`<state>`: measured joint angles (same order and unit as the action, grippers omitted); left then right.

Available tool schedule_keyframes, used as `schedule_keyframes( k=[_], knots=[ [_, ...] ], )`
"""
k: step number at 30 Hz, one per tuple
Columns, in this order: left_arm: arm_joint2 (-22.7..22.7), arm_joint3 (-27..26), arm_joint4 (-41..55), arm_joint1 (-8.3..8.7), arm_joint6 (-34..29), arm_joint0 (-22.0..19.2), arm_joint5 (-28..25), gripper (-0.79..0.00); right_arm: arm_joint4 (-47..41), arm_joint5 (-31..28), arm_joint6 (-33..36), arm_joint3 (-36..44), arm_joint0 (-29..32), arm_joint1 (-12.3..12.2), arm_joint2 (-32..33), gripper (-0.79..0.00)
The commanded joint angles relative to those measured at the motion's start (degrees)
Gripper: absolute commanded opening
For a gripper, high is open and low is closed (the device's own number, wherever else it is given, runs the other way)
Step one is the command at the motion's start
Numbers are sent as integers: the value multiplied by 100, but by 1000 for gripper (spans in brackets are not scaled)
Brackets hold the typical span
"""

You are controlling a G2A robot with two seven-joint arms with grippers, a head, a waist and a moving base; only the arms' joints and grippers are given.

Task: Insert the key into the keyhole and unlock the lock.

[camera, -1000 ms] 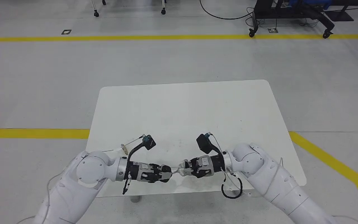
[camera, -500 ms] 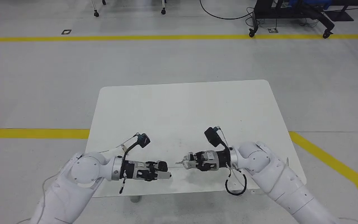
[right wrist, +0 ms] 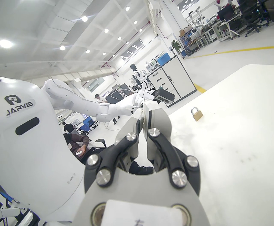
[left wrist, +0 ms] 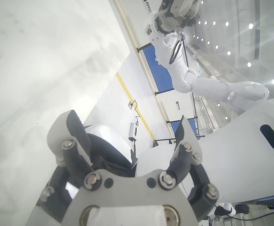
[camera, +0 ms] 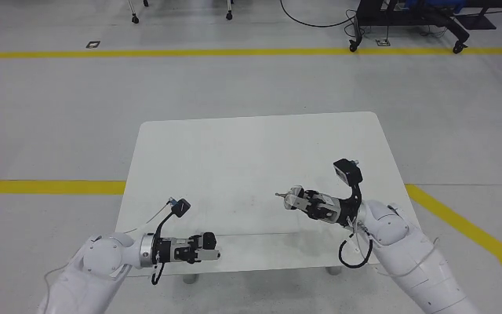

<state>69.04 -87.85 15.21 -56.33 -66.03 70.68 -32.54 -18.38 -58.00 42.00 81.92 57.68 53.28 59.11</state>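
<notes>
A small brass padlock (right wrist: pixel 197 113) with a silver shackle lies on the white table (camera: pixel 251 149), apart from both grippers. My right gripper (camera: pixel 289 197) hovers over the table's right half, shut on the key, whose thin silver tip (camera: pixel 278 194) pokes out toward the left. In the right wrist view its fingers (right wrist: pixel 147 119) are pressed flat together. My left gripper (camera: pixel 209 245) sits low at the table's front edge, left of centre. In the left wrist view it (left wrist: pixel 128 130) is open with nothing between its fingers (left wrist: pixel 72 128).
The table's front edge (camera: pixel 259 271) runs just below the left gripper. Yellow floor lines (camera: pixel 63 187) pass on both sides of the table. The left wrist view also shows the right arm's gripper (left wrist: pixel 177 12) farther off.
The two grippers, close together near the front edge a second ago, have drawn apart. The right one went right and farther onto the table with the key; the left one pulled back leftward.
</notes>
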Motion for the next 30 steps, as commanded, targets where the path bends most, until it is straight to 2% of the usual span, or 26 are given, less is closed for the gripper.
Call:
schedule_keyframes(
  k=[1, 20, 22, 25, 30],
  knots=[
    [0, 0, 11, 0, 0, 1, 0, 0, 0, 0, 0, 0, 1, 0, 1, -785],
    [0, 0, 11, 0, 0, 1, 0, 0, 0, 0, 0, 0, 1, 0, 1, -785],
    [30, -189, -123, -1, 272, 55, 33, 0, 0, 0, 0, 0, 1, 0, 1, -785],
    [425, -359, -533, 77, 545, 249, 162, 0, 0, 0, 0, 0, 1, 0, 1, -785],
    [1395, -1019, -1337, 258, 821, 778, 815, 0, 0, 0, 0, 0, 1, 0, 1, -785]
  ],
)
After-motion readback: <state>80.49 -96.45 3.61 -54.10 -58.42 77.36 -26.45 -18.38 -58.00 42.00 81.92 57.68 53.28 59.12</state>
